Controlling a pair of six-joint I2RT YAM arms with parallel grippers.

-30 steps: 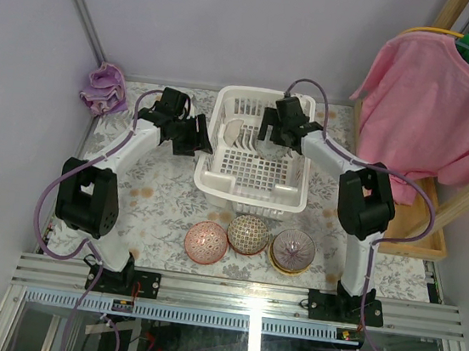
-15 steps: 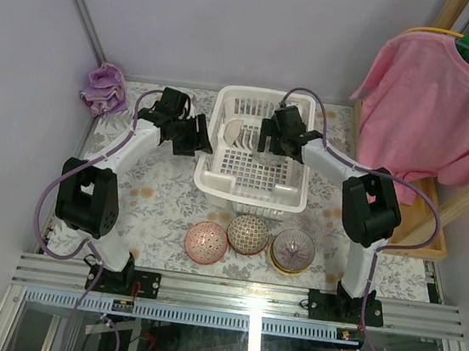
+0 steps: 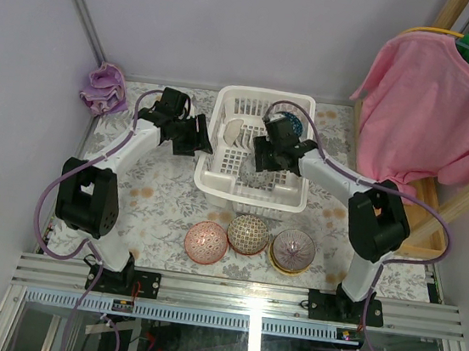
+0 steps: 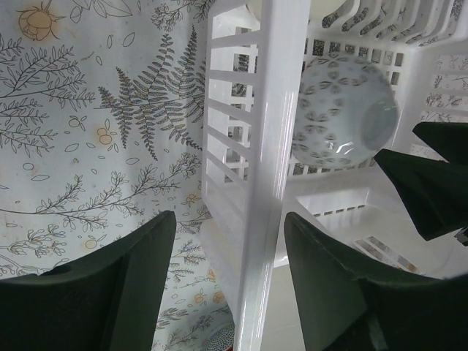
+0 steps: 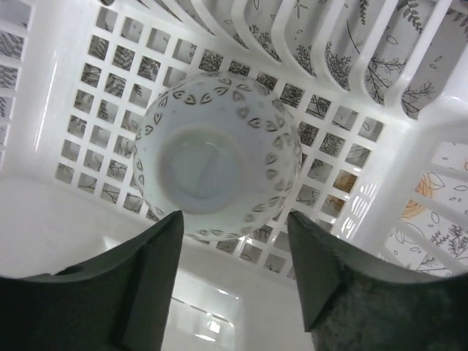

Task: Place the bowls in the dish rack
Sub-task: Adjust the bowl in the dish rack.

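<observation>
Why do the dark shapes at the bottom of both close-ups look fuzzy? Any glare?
Left wrist view: gripper fingers too near the lens, hence soft; small glint on the white leaf-patterned ceramic bowl. Right wrist view: fingers equally soft, bowl sharp.

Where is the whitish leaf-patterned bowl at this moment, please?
In the top view, the whitish bowl sits inside the dish rack, near its middle, just below the fingers of the right tool.
</observation>
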